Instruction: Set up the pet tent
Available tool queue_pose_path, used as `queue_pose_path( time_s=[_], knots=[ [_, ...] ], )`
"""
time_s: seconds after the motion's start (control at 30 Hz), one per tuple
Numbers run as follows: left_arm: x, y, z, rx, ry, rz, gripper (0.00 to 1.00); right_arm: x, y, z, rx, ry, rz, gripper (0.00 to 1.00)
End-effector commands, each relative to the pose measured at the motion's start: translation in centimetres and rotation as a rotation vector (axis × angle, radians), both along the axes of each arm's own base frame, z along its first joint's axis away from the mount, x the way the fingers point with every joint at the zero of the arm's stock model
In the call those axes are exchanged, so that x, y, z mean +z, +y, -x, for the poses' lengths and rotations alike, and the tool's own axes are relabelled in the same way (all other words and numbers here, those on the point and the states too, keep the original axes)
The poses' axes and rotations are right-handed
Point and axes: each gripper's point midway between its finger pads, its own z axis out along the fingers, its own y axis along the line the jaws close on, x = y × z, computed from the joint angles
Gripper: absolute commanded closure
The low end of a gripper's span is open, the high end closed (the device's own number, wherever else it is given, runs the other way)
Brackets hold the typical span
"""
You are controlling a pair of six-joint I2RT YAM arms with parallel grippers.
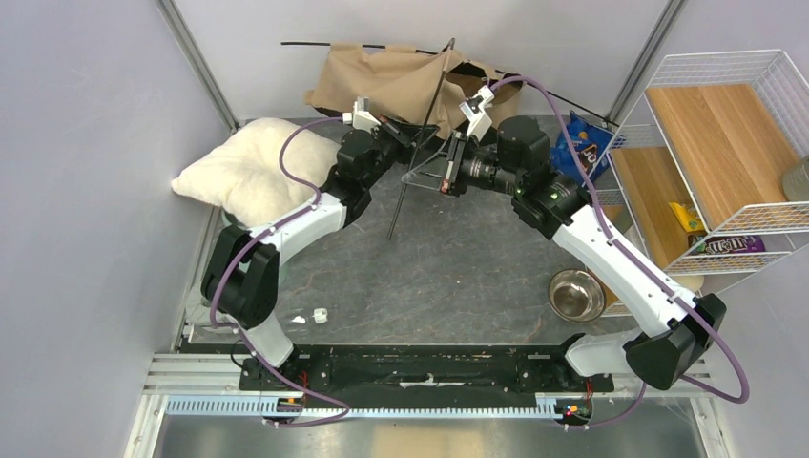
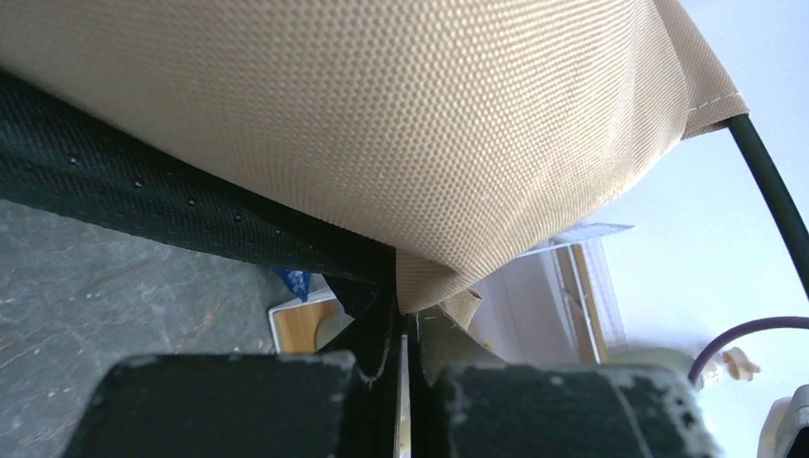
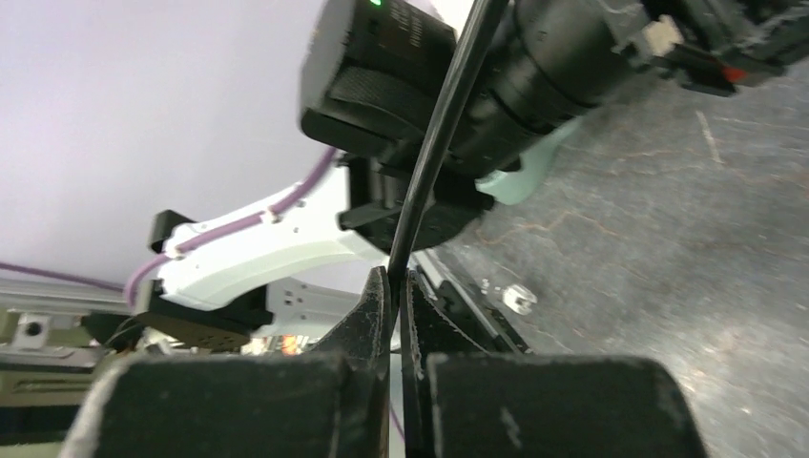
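— Where does the pet tent (image 1: 396,84) sit?
— At the far side of the dark surface (image 1: 458,277), against the back wall; its tan fabric (image 2: 382,124) is slumped and creased, not standing; a thin black pole (image 1: 421,157) slants out of it toward the arm bases, its free end well above the surface.
— And the left end effector (image 2: 402,329)?
— Right at the tent's lower hem; its fingers are pressed together, pinching the edge where the tan fabric meets the black lining (image 2: 172,205); in the left wrist view the cloth bulges over the fingers and fills most of the frame.
— The right one?
— The right end effector (image 3: 394,286) is just in front of the tent, beside the left one; its fingers are closed tight on the black pole, which rises from between them; the top view shows the grip partway along the pole, below the fabric.
— Anything else around the tent?
— A fluffy white pillow (image 1: 250,167) lies just beside the tent on its left; a blue bag (image 1: 584,143) lies to the tent's right, next to a wire shelf (image 1: 715,134); a metal bowl (image 1: 575,294) stands well apart from the tent, toward the near right; a small white piece (image 1: 320,313) lies well in front of the tent, near the left arm's base.
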Motion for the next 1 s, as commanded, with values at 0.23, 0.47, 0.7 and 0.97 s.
queue_pose_path(
  time_s=[0.23,0.47,0.7,0.97],
  knots=[
    [1.4,0.9,4.0,-0.117,-0.113,-0.213,0.98,-5.2,-3.6,-1.6,-0.144,-0.050,0.234,1.00],
    [1.2,1.8,5.9,-0.162,-0.146,-0.273,0.98,-6.9,-5.0,-1.4,-0.193,0.011,0.296,1.00],
    [-1.2,1.7,9.3,-0.301,-0.173,-0.340,0.98,-5.1,-5.6,-3.1,-0.285,-0.047,0.237,1.00],
    [-3.1,1.9,12.1,-0.411,-0.222,-0.387,0.98,-4.0,-6.4,-5.9,-0.430,-0.096,0.175,1.00]
  ],
)
